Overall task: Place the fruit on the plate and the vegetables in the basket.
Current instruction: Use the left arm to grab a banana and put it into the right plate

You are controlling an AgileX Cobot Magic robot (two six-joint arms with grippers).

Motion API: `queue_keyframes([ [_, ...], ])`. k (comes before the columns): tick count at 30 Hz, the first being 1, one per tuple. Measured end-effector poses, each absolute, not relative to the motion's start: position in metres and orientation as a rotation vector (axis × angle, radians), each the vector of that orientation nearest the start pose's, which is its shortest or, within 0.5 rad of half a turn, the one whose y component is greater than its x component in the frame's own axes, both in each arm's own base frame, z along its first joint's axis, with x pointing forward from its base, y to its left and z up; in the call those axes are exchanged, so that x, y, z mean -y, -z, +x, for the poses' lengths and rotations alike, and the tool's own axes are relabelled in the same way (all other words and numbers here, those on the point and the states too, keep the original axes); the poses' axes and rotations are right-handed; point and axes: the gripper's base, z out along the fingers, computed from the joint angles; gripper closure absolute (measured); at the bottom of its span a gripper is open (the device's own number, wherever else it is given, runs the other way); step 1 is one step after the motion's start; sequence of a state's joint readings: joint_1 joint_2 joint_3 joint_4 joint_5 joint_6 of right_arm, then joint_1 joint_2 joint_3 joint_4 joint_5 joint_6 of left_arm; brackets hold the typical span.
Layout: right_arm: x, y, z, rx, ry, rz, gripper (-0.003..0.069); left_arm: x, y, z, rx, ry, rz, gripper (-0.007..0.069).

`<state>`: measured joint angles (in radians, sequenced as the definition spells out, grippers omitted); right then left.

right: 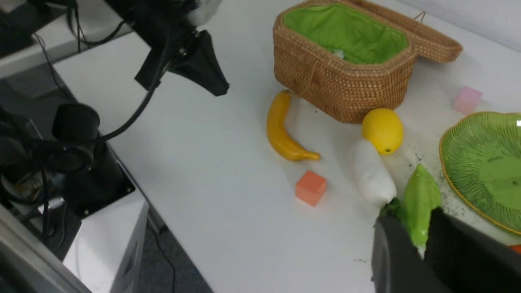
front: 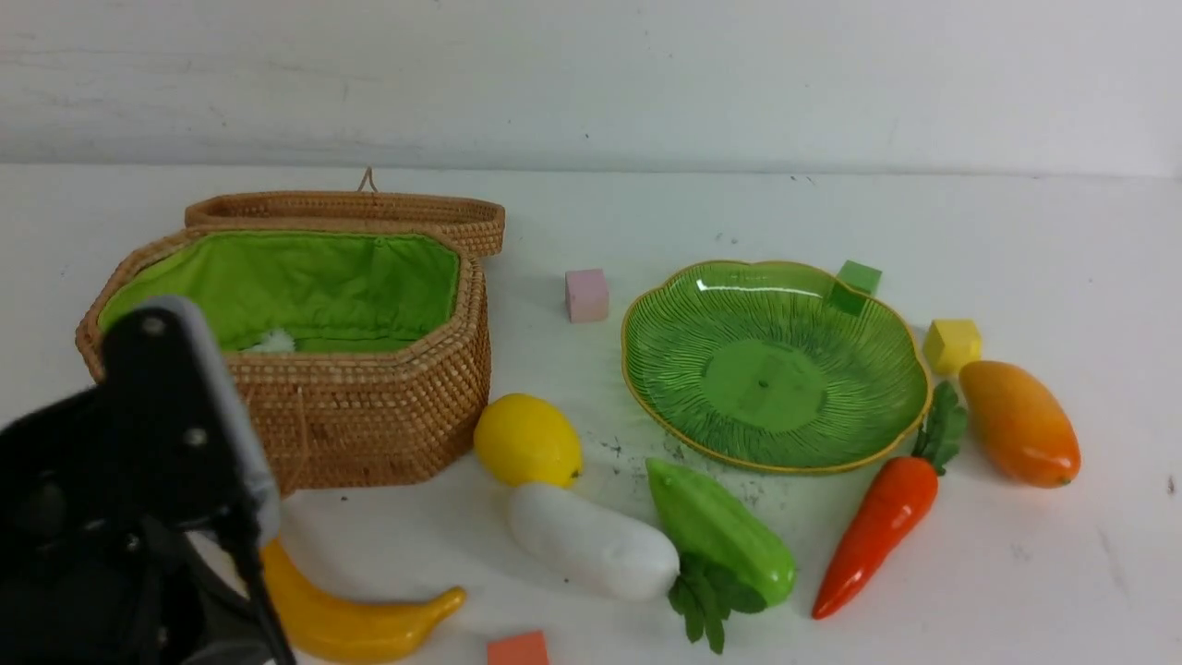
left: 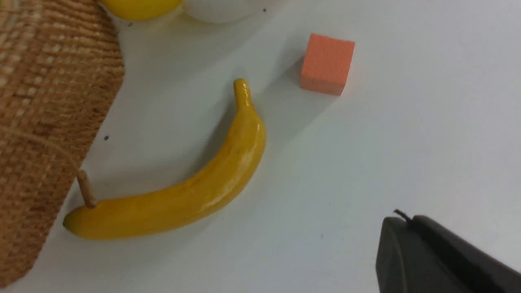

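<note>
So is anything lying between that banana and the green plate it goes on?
Yes. The lemon and the white radish lie on the straight line from banana to plate, with the gourd just beside it. Lifted, the banana could likely pass over them.

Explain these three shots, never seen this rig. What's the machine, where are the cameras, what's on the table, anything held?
It is a robot with two arms, each ending in two fingers. The front view looks forward from between the arms. The other two views come from cameras on the left and right wrists.

On the white table stand an open wicker basket and an empty green plate. Around them lies toy food: banana, lemon, mango, radish, gourd and carrot. There are also a pink cube, green cube, yellow cube and orange cube.

Nothing is held. The left fingers are shut, near the banana. The right fingers stand slightly apart; the gourd seen between them lies on the table farther off.
</note>
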<state>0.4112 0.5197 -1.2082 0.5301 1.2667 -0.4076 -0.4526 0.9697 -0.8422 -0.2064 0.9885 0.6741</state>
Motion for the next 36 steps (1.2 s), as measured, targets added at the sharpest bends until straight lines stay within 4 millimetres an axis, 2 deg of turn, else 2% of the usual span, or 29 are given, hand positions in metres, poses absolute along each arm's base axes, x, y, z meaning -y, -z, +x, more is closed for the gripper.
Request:
queue_keyframes([
  [2,-0.044,-0.454,-0.009,-1.772,-0.608,-0.948,0.0512,0.091,-0.307,0.155,-2.212,0.154,1.358,0.0638],
  [3,-0.044,-0.453,-0.008,-1.768,-0.596,-0.955,0.0512,0.095,-0.297,0.168,-2.195,0.101,1.451,0.0636],
  [4,-0.044,-0.453,-0.008,-1.768,-0.594,-0.956,0.0511,0.096,-0.292,0.172,-2.198,0.081,1.482,0.0634],
  [6,-0.043,-0.453,-0.008,-1.768,-0.584,-0.957,0.0508,0.1,-0.273,0.189,-2.207,0.014,1.61,0.0594],
  [7,-0.043,-0.453,-0.008,-1.768,-0.582,-0.959,0.0508,0.101,-0.269,0.192,-2.21,0.007,1.628,0.0583],
  [11,-0.042,-0.453,-0.009,-1.758,-0.581,-0.978,0.0501,0.112,-0.23,0.22,-2.267,-0.006,1.709,0.0372],
  [13,-0.042,-0.453,-0.009,-1.757,-0.578,-0.983,0.0498,0.116,-0.218,0.229,-2.272,-0.014,1.718,0.0283],
  [15,-0.041,-0.453,-0.009,-1.756,-0.576,-0.986,0.0494,0.119,-0.203,0.24,-2.259,-0.045,1.737,0.0162],
  [20,-0.041,-0.452,-0.009,-1.758,-0.567,-0.985,0.0488,0.122,-0.185,0.255,-2.203,-0.126,1.786,0.0039],
  [23,-0.041,-0.452,-0.009,-1.758,-0.566,-0.984,0.0484,0.123,-0.174,0.26,-2.188,-0.157,1.831,0.005],
  [27,-0.041,-0.452,-0.009,-1.758,-0.566,-0.984,0.0478,0.123,-0.161,0.266,-2.168,-0.198,1.898,0.0125],
  [31,-0.041,-0.452,-0.009,-1.758,-0.566,-0.984,0.0478,0.124,-0.158,0.268,-2.173,-0.202,1.912,0.0275],
  [33,-0.041,-0.452,-0.009,-1.758,-0.566,-0.984,0.0478,0.124,-0.158,0.269,-2.171,-0.202,1.913,0.0322],
  [36,-0.041,-0.452,-0.009,-1.758,-0.566,-0.984,0.0478,0.123,-0.158,0.268,-2.177,-0.201,1.919,0.0316],
])
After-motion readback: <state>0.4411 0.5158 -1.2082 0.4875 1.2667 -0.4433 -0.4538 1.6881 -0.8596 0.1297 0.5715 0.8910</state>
